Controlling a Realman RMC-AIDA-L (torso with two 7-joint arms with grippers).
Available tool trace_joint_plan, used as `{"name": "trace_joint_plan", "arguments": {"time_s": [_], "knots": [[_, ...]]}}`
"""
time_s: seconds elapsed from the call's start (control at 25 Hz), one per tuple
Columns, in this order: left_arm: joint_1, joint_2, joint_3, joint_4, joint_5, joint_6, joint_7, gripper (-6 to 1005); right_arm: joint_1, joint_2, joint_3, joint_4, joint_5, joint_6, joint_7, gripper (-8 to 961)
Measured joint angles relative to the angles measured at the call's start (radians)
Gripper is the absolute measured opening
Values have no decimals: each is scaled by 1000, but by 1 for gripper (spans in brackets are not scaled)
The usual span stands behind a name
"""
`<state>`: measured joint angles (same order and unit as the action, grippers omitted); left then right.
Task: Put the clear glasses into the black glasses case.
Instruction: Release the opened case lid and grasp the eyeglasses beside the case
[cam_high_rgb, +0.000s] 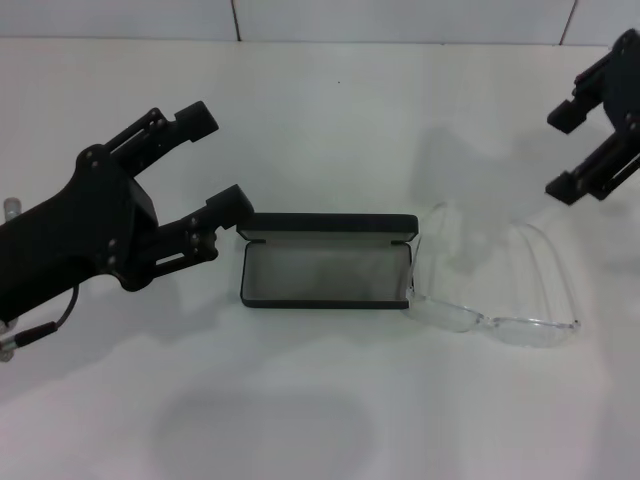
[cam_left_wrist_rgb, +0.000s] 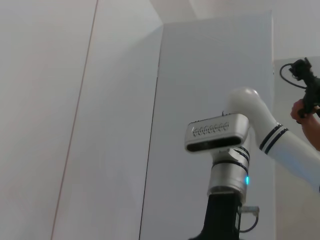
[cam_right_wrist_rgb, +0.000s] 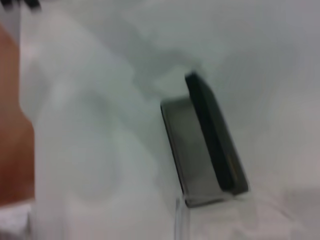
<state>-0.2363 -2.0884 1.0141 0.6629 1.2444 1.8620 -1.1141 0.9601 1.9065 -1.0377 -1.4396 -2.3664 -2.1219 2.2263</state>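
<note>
The black glasses case lay open on the white table, lid raised at the far side and the grey-lined tray facing up with nothing inside. The clear glasses rested on the table just beside the case's right end, arms unfolded, one lens corner touching or nearly touching the case. The left gripper hovered just left of the case, fingers spread apart and holding nothing. The right gripper hung above and behind the glasses, well apart from them, fingers likewise spread and unloaded. In the right wrist view, the case appeared open.
</note>
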Motion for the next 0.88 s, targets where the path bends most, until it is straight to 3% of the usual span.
{"name": "trace_joint_plan", "arguments": {"time_s": [0.12,0.24,0.36,0.44,0.6,0.88], "knots": [[-4,0,3,2,1,-1,1,895,29,12,-60,13,-35,3,1,832],[-12,0,4,-1,1,-3,5,895,47,43,-105,36,-81,4,2,818],[-17,0,4,-2,2,-3,5,895,51,92,-171,48,-163,14,-12,813],[-22,0,4,-2,5,-3,6,895,43,106,-212,50,-184,24,-18,810],[-24,-1,5,-3,7,-3,6,895,15,113,-323,69,-195,83,-11,808],[-25,-1,4,-3,7,-8,9,895,-6,120,-407,173,-186,195,-10,808]]}}
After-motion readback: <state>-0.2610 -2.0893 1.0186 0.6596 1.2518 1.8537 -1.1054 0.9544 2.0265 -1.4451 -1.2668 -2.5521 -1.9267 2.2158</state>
